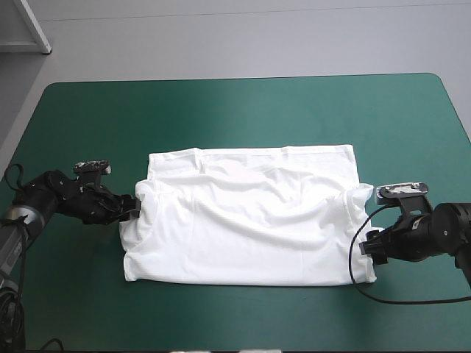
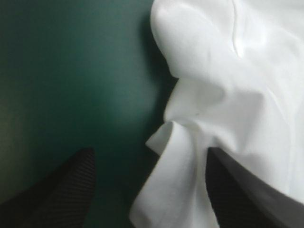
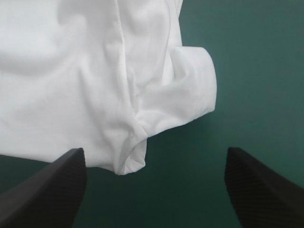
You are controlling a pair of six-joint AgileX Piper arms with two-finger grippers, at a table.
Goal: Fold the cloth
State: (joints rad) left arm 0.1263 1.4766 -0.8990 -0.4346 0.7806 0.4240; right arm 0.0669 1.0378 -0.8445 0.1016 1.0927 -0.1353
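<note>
**Both grippers open at the shirt's ends, nothing grasped yet**

Here's the table (image 1: 235, 103), teal-green cover filling the high view. Dead centre of the frame, a touch below the middle, lies the T-shirt (image 1: 250, 220). It's flat on the cover, rumpled, apparently doubled over on itself. Its long axis runs left to right across the picture, in line with the table's near edge. A sleeve-like flap pokes out at each end. No collar shows, so which way the neck points I can't tell.

Now the arms. At the frame's left, the left gripper (image 1: 135, 208) sits right at the shirt's left edge. Its black fingers (image 2: 61, 190) are spread wide, with a loose fold of white cloth lying between them, nearer one finger than the other. At lower right, the right gripper (image 1: 366, 250) is just beside the shirt's right edge. Its fingers (image 3: 52, 190) are also parted and holding nothing, the curled sleeve cuff (image 3: 192, 80) ahead of them and off toward one side.

The danger, as I read it, is layers. If the left pinches only that stray fold, the top sheet peels away and the bottom stays put. The right, off-centre, could nip just the cuff or close on bare cover. With uneven grips, the fold goes skewed.
</note>
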